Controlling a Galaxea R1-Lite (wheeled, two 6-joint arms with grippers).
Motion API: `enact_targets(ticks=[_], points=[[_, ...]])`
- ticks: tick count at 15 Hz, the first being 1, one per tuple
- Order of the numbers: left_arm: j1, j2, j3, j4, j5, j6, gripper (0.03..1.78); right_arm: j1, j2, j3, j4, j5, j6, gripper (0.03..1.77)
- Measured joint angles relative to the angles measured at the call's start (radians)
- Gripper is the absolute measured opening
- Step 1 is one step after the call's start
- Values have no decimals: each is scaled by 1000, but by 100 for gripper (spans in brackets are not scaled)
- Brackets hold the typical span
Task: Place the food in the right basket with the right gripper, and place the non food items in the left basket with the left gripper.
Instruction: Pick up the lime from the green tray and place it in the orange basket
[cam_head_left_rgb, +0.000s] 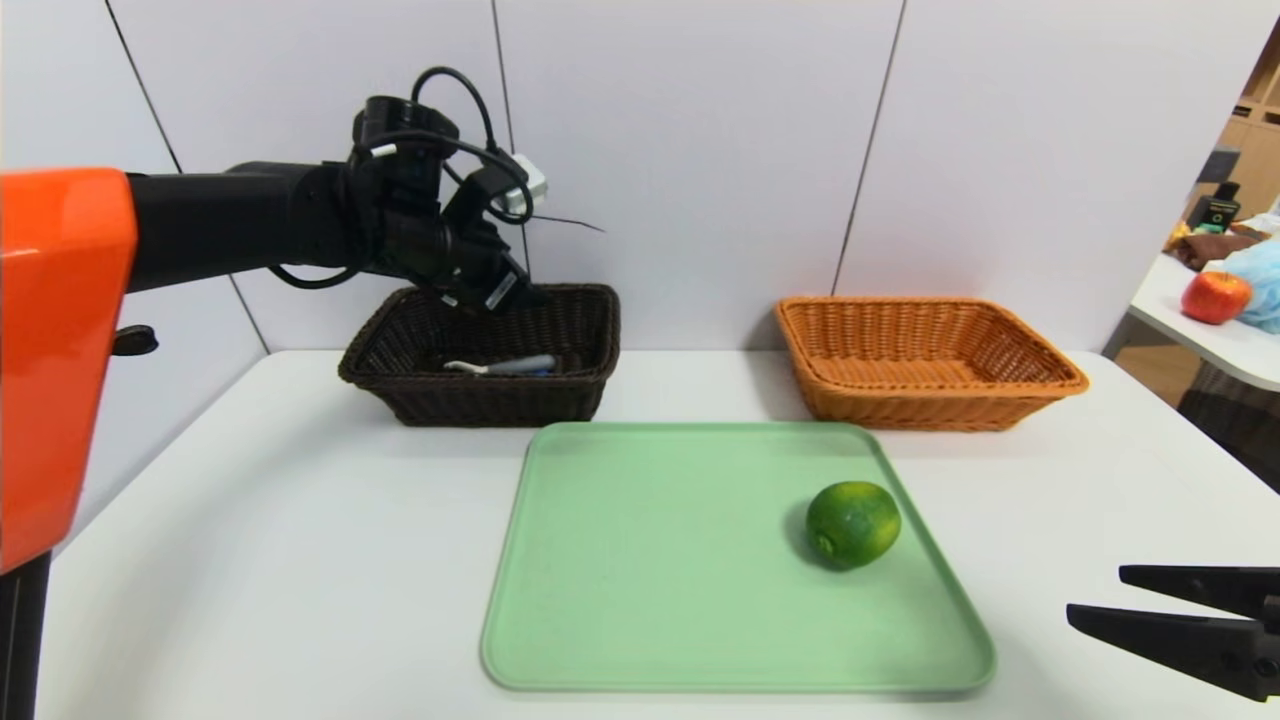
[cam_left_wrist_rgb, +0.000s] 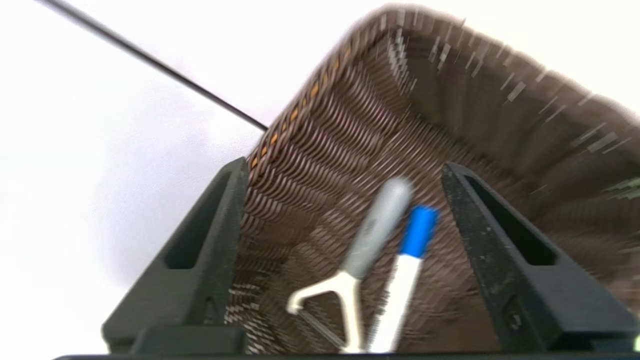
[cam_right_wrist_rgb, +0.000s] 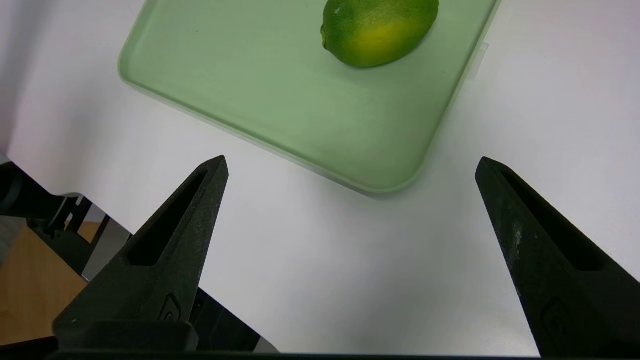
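Food here means one round, glossy green citrus fruit (cam_head_left_rgb: 853, 524) with a yellowish patch on its skin (lime-like, slightly oval), lying on the pale green tray (cam_head_left_rgb: 640, 560).

Taking that tray as the landmark and going from largest to smallest: the white desk (cam_head_left_rgb: 280, 560) carries everything, and the tray lies at its middle front. Behind the tray's far right corner stands the right basket (cam_head_left_rgb: 930, 362), orange-tan wicker with a flared rim. Behind the tray's far left corner stands the left basket (cam_head_left_rgb: 480, 352), dark brown and nearly black.

The left gripper (cam_head_left_rgb: 500, 290), on the black arm with the orange shell, hangs over the left basket's back part, beyond the tray's far left corner; its fingers (cam_left_wrist_rgb: 200, 250) stand apart and hold nothing. The right gripper (cam_head_left_rgb: 1150, 595) sits off the tray's near right corner, above the desk, its long pointed fingers (cam_right_wrist_rgb: 165, 250) spread wide around nothing.

The fruit lies toward the tray's right side. The non food items lie side by side on the left basket's floor: a white peeler (cam_left_wrist_rgb: 350, 270) with a grey handle and a Y-shaped head, and a white marker pen (cam_left_wrist_rgb: 400, 295) with a blue cap.
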Motion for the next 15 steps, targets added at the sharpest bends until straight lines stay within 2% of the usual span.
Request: enact_targets(ticks=[2, 4, 7, 9, 11, 13, 15], points=[[-15, -51, 10, 55, 1, -130, 146, 0, 0, -3, 0, 1, -1, 171], [-30, -115, 31, 155, 3, -271, 152, 0, 0, -4, -1, -1, -3, 171], [-54, -226, 131, 264, 23, -411, 158, 0, 1, -11, -2, -2, -10, 171], [-80, -306, 243, 275, 74, -465, 161, 5, 6, -23, -2, -2, -14, 171], [-123, -388, 366, 277, 165, -531, 163, 13, 16, -39, -2, -2, -14, 171], [-174, -457, 470, 280, 248, -642, 165, 28, 28, -57, -2, -2, -14, 171], [-217, -517, 564, 282, 290, -735, 166, 45, 44, -77, -1, -3, -14, 171]])
